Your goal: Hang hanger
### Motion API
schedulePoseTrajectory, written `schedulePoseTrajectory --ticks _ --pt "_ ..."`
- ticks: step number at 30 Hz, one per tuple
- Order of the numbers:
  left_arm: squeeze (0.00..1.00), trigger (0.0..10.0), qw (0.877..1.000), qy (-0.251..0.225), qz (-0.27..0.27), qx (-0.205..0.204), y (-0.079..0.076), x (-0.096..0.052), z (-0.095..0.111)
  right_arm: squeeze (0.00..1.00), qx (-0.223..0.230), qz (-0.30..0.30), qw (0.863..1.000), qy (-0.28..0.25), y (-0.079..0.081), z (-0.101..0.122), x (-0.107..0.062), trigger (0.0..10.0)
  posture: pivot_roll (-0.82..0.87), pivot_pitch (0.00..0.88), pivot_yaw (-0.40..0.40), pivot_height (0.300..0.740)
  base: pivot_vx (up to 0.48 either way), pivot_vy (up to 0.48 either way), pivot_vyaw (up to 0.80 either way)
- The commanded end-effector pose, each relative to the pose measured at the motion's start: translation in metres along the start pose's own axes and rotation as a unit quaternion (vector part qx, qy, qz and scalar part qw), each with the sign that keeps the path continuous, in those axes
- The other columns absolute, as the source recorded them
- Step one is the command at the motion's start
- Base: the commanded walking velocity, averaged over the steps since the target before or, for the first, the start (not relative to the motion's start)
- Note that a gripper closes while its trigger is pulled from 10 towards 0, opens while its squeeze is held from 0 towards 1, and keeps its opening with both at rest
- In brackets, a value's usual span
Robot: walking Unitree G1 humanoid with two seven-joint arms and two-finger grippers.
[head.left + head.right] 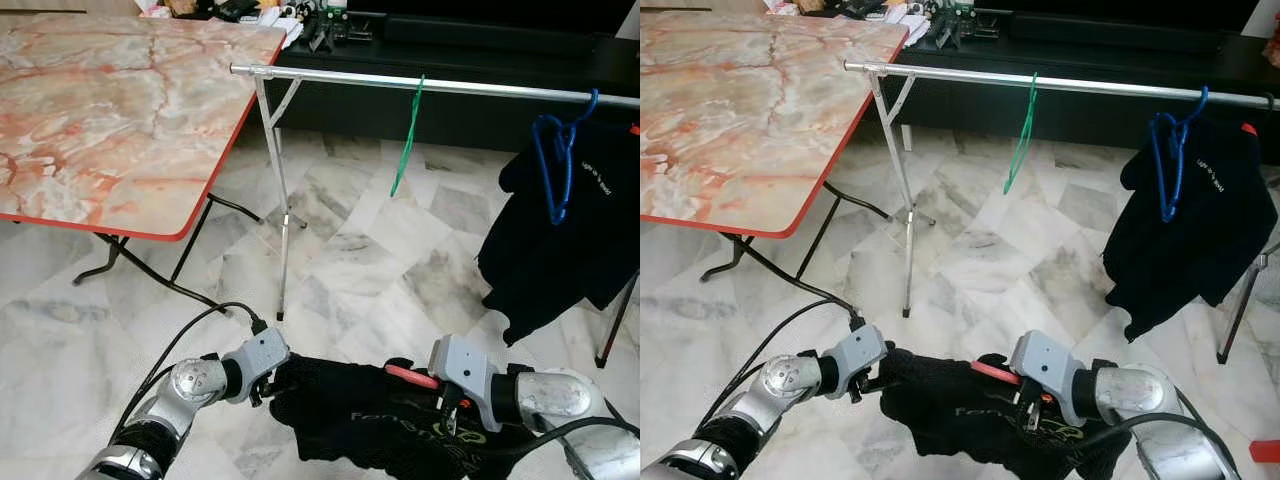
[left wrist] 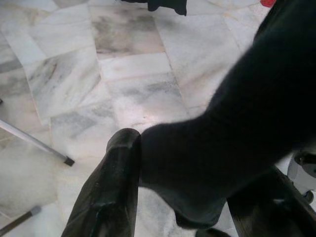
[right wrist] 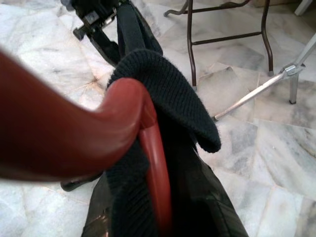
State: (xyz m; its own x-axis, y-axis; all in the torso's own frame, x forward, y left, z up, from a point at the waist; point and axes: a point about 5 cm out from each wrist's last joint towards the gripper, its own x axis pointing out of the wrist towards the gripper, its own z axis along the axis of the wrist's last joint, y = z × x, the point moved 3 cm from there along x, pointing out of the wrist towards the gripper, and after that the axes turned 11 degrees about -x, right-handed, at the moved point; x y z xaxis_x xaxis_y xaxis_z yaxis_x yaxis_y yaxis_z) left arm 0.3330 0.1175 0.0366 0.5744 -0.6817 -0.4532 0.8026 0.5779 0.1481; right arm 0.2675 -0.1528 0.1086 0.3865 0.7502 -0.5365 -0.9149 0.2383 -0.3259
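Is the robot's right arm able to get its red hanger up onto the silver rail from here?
Probably yes. The right end effector holds the red hanger with the black sweater low down, and the silver rail has bare stretches beside the green hanger, with nothing between.

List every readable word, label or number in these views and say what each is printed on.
Hung black garment: small white print on its chest, too small to read.
Held black garment: grey lettering that starts like "Fan", with the rest folded and blurred, so it cannot be read whole.
No legible text on the table, rail or hangers.
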Motion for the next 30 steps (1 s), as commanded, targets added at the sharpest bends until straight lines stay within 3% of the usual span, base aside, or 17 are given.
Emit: schedulePoseTrajectory --ticks 1,16,21,30 --pt "0.0 0.0 1.0 0.005 0.0 -0.012 -0.002 -0.001 -0.006 0.0 -0.014 0.003 1.0 -0.01 0.0 0.008 -0.003 10.0 -0.01 0.212 0.002 0.74 0.0 0.0 0.0" --pt "0.0 0.0 1.0 0.002 0.012 -0.007 0.003 -0.003 -0.005 0.0 -0.014 -0.003 1.0 -0.002 -0.002 0.006 -0.003 10.0 0.0 0.21 -0.002 0.74 0.0 0.0 0.0" --pt "0.0 0.0 0.999 -0.005 0.02 -0.03 0.004 -0.006 -0.008 0.0 -0.014 -0.008 1.0 -0.003 -0.002 0.006 -0.002 10.0 0.0 0.199 0.0 0.74 0.0 0.0 0.0" --pt "0.0 0.0 0.999 -0.006 0.031 -0.028 0.008 -0.012 -0.011 0.0 -0.014 -0.017 1.0 -0.002 -0.005 0.005 0.0 10.0 0.0 0.188 0.004 0.74 0.0 0.0 0.0"
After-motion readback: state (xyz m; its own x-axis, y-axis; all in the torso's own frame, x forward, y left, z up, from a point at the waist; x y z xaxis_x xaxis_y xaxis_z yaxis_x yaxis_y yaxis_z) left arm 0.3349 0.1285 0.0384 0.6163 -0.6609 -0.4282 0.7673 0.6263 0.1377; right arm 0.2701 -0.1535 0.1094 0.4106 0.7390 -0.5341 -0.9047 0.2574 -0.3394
